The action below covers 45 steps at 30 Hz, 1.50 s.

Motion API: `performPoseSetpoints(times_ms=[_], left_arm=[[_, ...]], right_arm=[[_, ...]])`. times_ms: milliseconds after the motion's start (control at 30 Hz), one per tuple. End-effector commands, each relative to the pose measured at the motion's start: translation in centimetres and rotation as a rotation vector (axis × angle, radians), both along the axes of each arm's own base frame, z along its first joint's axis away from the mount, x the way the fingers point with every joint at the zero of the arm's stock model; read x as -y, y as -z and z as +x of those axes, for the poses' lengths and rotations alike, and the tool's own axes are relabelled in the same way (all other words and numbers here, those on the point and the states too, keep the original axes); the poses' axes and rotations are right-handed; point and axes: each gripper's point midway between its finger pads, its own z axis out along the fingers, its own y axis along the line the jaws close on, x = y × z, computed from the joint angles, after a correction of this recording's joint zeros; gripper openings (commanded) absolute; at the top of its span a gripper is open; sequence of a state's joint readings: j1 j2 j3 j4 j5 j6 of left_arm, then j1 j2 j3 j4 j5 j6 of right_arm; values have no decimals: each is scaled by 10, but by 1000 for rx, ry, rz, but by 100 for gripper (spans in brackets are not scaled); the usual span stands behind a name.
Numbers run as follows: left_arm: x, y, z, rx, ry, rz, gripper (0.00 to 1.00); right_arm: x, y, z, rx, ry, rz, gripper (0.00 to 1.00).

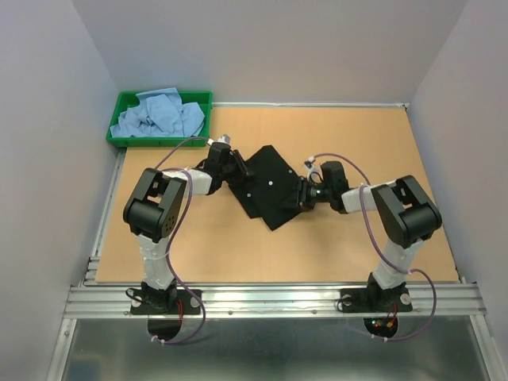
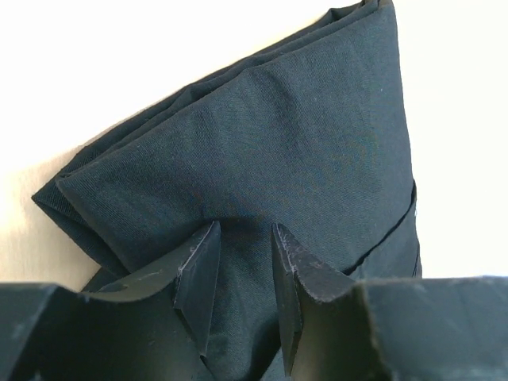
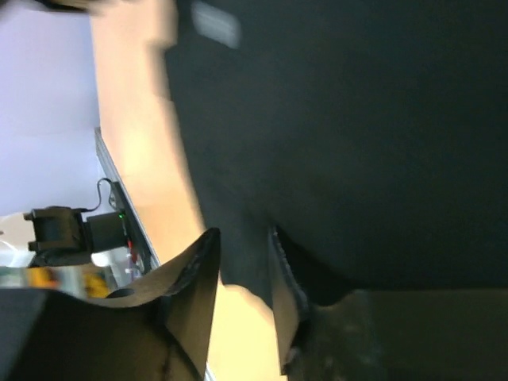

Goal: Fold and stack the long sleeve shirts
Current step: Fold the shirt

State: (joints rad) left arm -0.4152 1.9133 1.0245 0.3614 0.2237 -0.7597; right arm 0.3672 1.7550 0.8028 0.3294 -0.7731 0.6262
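Item: black shirt (image 1: 268, 186), folded, lying askew mid-table (image 1: 381, 151). left gripper (image 1: 232, 165) part open over its left side; right gripper (image 1: 300, 194) part open at its right edge. Far-left: green tray (image 1: 119, 136) heaped with light blue shirts (image 1: 159, 115), well apart. Bare board near and right

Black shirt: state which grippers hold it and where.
The left gripper is part open over the left side of the black shirt; right gripper straddles its opposite edge, grip unclear.
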Motion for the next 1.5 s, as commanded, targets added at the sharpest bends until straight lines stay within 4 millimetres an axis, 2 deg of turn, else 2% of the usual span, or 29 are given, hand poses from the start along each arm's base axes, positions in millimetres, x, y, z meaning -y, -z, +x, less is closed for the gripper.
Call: performPoseSetpoints(times_ms=[0, 33, 67, 133, 200, 267, 333, 367, 433, 467, 567, 633, 667, 700, 733, 767, 867, 900, 933, 1000, 1033, 1067, 1133, 1200, 1267, 1300, 1367, 1400, 1467], left_arm=[[-11, 11, -16, -49, -4, 43, 44], [-11, 10, -16, -49, -2, 40, 44], [-11, 13, -17, -55, -2, 41, 44], [-12, 15, -19, -63, -2, 43, 44], [-13, 18, -22, -72, -1, 46, 44], [-13, 19, -24, -74, 3, 46, 44], [-14, 19, -25, -70, 6, 49, 44], [-15, 20, -28, -73, 7, 52, 44], [-14, 16, -30, -69, 15, 44, 44], [-14, 14, -31, -66, 17, 39, 44], [-11, 12, -38, -67, 23, 30, 45], [-9, 12, -41, -72, 27, 25, 45], [-7, 13, -44, -76, 32, 26, 45], [-6, 12, -45, -76, 34, 24, 45], [-4, 12, -47, -79, 39, 18, 45], [-3, 12, -48, -81, 42, 16, 45], [0, 11, -50, -82, 45, 13, 45], [1, 10, -51, -83, 50, 10, 45], [1, 10, -51, -83, 50, 10, 45], [-1, 12, -54, -92, 47, 13, 45], [-2, 12, -55, -94, 45, 13, 45], [-4, 16, -59, -106, 40, 18, 45], [-6, 17, -62, -114, 35, 18, 45], [-8, 21, -68, -128, 36, 21, 45], [-10, 26, -75, -144, 40, 24, 45], [-11, 26, -77, -145, 42, 25, 45], [-13, 27, -80, -147, 44, 28, 45], [-13, 27, -80, -145, 46, 30, 45], [-12, 27, -82, -146, 57, 28, 45]], right_arm=[[30, 48, -15, -135, 83, 52, 35], [42, 54, -11, -144, 119, 58, 34], [49, 66, -16, -158, 128, 46, 34], [60, 72, -15, -163, 155, 35, 33], [67, 67, -12, -158, 173, 48, 34], [67, 43, -4, -93, 175, 64, 34], [65, 15, 13, -24, 178, 80, 35], [63, -6, 20, 12, 178, 85, 36], [61, -31, 34, 72, 178, 95, 39], [56, -57, 49, 124, 176, 111, 41], [39, -96, 72, 185, 162, 159, 45], [28, -111, 83, 210, 151, 181, 46], [15, -116, 84, 216, 128, 194, 47], [6, -122, 93, 219, 119, 212, 48], [-8, -123, 93, 225, 96, 224, 49], [-16, -119, 101, 213, 93, 232, 49], [-36, -101, 106, 189, 75, 244, 50], [-38, -90, 110, 165, 89, 241, 50], [-40, -68, 114, 127, 101, 226, 50], [-39, -43, 120, 84, 140, 209, 50], [-35, -16, 120, 44, 158, 181, 50], [-32, -2, 120, 26, 176, 163, 50], [-17, 20, 126, -2, 239, 142, 50], [-5, 37, 124, -29, 275, 130, 50], [-1, 32, 127, -11, 286, 127, 50], [-3, 15, 130, 28, 276, 137, 50], [-9, -4, 132, 57, 262, 154, 50], [-13, -26, 139, 96, 259, 178, 50], [-23, -50, 144, 135, 246, 209, 50]])
